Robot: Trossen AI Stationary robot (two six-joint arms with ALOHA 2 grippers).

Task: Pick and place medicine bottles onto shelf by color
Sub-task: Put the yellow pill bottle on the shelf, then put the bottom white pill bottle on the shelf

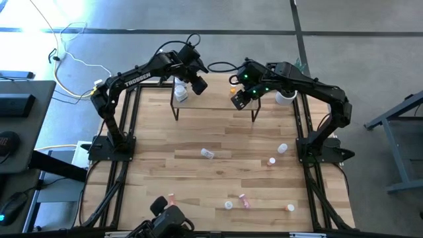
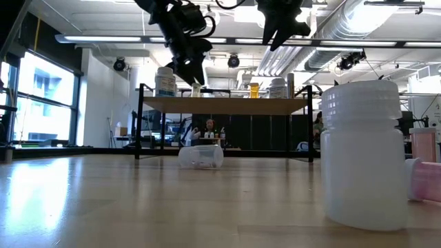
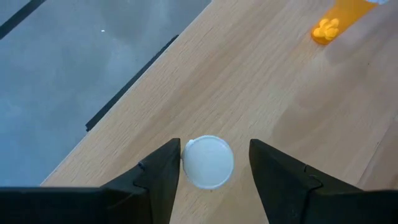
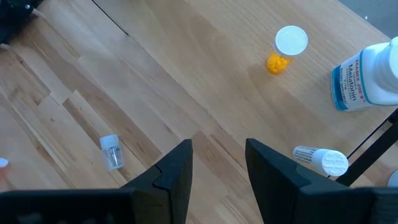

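The shelf (image 1: pixel 215 100) stands at the table's far middle. On it are a large white labelled bottle (image 1: pixel 180 91), an orange bottle (image 1: pixel 232 88) and another large white bottle (image 2: pixel 278 87). My left gripper (image 3: pixel 214 171) hangs open over the shelf's left part, fingers pointing down on either side of a small white-capped bottle (image 3: pixel 209 162) that stands upright on the shelf top. My right gripper (image 4: pixel 217 165) hangs open above the shelf's right part (image 1: pixel 238 99) with nothing between its fingers. Several more medicine bottles (image 1: pixel 207 153) lie on the table's near half. My left gripper stands astride the small bottle's white cap (image 3: pixel 186 163) from above. One finger (image 3: pixel 168 171) shows right beside the cap and the other stands clear of it. Whether the near finger touches the cap I cannot tell.
A white plant pot (image 1: pixel 285 97) sits at the far right by the shelf. A clear bottle (image 2: pixel 201 156) lies on the table before the shelf, and a white one (image 2: pixel 364 155) stands close to the low camera. Black frame rails (image 1: pixel 129 132) line both table sides.
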